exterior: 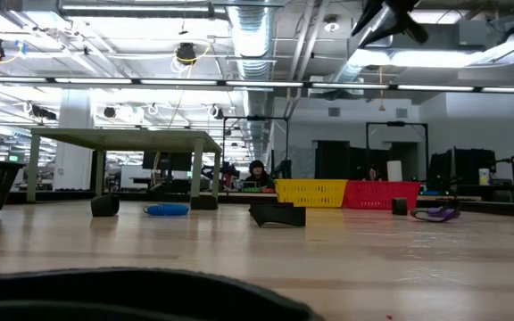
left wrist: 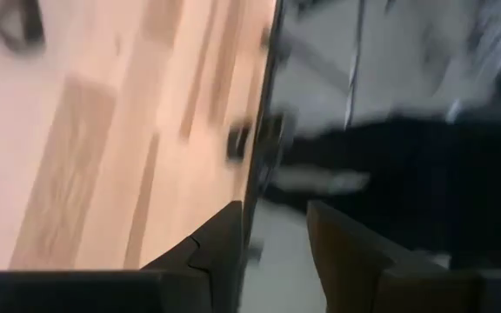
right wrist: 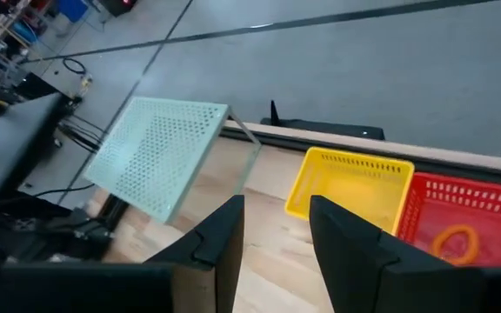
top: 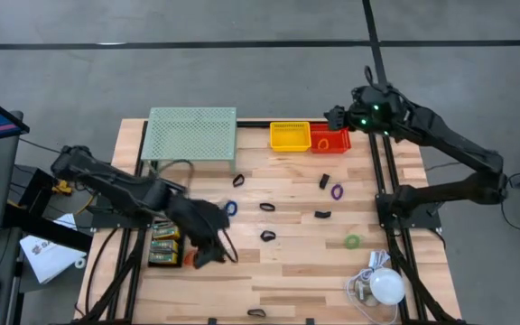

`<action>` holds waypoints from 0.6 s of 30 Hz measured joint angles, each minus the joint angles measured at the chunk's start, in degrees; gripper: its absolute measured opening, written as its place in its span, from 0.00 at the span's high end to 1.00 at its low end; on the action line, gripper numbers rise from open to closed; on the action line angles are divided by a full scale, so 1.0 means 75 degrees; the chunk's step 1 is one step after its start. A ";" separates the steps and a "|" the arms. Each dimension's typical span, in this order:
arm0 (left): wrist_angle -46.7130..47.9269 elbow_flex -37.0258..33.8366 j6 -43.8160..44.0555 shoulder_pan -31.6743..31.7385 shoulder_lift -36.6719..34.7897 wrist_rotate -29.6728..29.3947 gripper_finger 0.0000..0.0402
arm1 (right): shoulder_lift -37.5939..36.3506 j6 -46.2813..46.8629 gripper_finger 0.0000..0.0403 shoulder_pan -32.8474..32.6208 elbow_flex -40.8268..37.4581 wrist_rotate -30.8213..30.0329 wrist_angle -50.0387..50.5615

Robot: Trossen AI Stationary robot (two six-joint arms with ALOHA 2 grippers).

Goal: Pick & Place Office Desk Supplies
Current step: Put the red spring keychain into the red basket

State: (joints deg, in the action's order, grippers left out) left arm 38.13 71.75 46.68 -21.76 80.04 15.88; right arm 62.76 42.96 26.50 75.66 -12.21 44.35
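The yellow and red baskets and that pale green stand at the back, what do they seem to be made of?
The yellow basket and red basket look like moulded plastic: bright, even colour, slotted walls. The pale green stand looks like painted sheet metal, going by its thin flat top punched with rows of small holes and its slim leg; coated plastic remains possible.

Probably a lab: exposed ceiling ducts, rows of workbenches.

From table height, a black clip lies mid-table, a blue ring and another dark piece to its left; behind stand a yellow basket and red basket, with perhaps a purple ring nearby
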 joint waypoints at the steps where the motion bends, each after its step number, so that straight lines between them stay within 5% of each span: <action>1: 0.0240 0.0168 -0.0184 0.0000 0.0242 0.0232 0.68 | -0.0054 0.0072 0.68 -0.0096 0.0000 -0.0085 0.0046; 12: 0.3812 0.1290 -0.2208 0.0309 0.2788 0.0560 0.68 | -0.0280 0.0598 0.68 -0.1058 0.0003 -0.0621 0.0652; 18: 0.4434 0.1290 -0.1951 0.0238 0.3597 0.0120 0.62 | -0.0288 0.0684 0.68 -0.1485 0.0003 -0.0910 0.0974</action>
State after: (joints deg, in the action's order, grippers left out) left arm 71.39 81.43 32.05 -19.98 107.02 16.78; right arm 60.60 48.08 15.36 75.68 -19.03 51.65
